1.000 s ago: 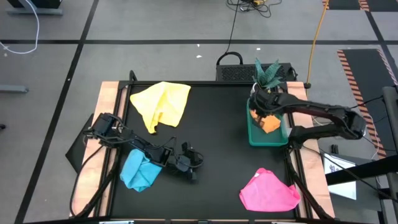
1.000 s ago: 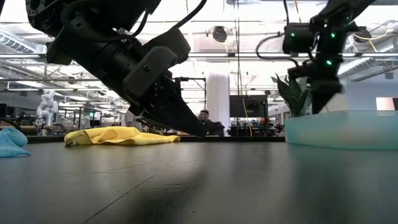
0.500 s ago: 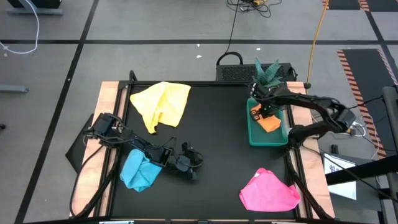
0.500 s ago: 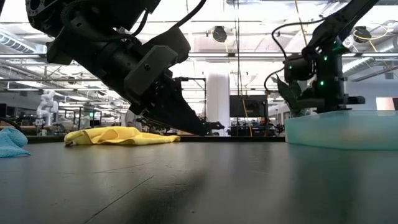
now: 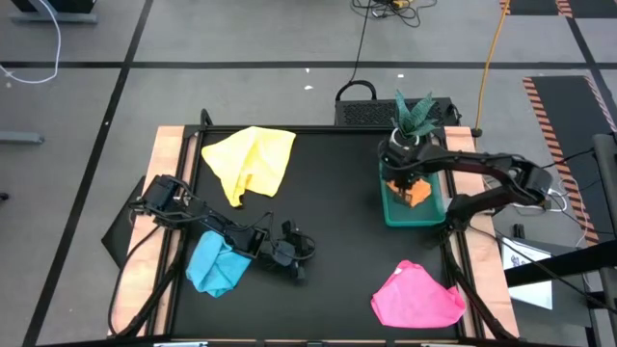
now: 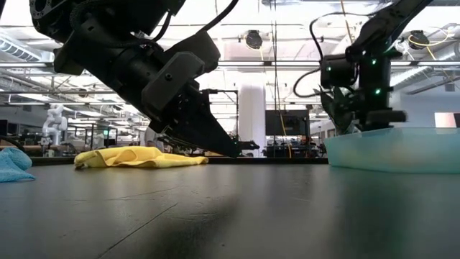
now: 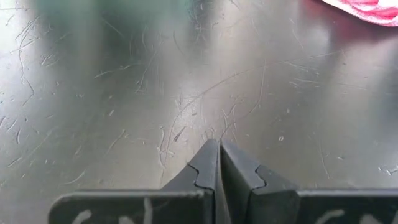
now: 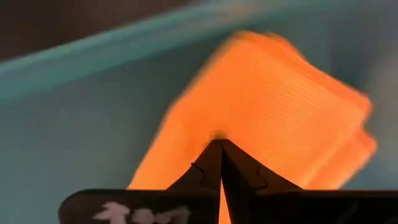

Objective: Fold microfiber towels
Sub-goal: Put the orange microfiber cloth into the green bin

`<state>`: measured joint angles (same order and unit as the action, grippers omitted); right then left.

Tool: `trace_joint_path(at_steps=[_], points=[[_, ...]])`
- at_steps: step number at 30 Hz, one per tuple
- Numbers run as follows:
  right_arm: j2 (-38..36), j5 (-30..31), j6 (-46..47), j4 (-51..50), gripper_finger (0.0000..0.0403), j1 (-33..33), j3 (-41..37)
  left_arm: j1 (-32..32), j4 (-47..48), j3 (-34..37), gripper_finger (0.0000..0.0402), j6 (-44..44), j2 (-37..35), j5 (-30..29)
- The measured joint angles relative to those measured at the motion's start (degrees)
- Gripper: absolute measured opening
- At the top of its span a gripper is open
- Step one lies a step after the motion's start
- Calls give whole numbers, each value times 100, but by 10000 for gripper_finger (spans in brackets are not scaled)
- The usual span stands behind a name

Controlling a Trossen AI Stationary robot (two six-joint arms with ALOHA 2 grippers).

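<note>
Soft crumpled yellow towel [image 5: 252, 161] at ten o'clock on the scratched black surface [image 5: 328, 212]; both tools, left [image 5: 301, 258] and right [image 5: 410, 186], closed, empty.

No readable text, label or number anywhere — only blurred white marks on dark gripper bases.

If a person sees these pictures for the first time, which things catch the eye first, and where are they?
The bright cloths stand out on the black table: a yellow towel at the far left, a light blue towel at the near left, a pink towel at the near right. The right gripper, shut, reaches into the green tray at an orange folded cloth. The left gripper rests shut beside the blue towel.
</note>
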<state>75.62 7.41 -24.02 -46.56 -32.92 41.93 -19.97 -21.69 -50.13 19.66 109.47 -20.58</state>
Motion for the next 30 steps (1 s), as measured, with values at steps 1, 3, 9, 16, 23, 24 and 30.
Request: trace_joint_path(at_steps=[1, 3, 9, 16, 23, 24, 30], points=[[-52, 18, -374, -165, 0, 84, 0, 0, 1, 0, 19, 0, 0, 0], [-140, 259, -799, -549, 0, 249, 0, 0, 1, 0, 19, 0, 0, 0], [-407, 699, 1307, -795, 1, 594, 110, 0, 0, 0, 19, 2, 0, -1], [-454, -148, 3147, -721, 64, 675, 269, 0, 2, 0, 19, 2, 0, -2], [-191, -108, 3117, -149, 179, 675, 252, -3, 12, 0, 19, 4, 0, -1], [-118, -23, 3101, -58, 188, 675, 203, -4, 16, 0, 19, 4, 0, 0], [377, 605, 3077, 60, 193, 671, -71, -4, 44, 0, 19, 4, 0, 0]])
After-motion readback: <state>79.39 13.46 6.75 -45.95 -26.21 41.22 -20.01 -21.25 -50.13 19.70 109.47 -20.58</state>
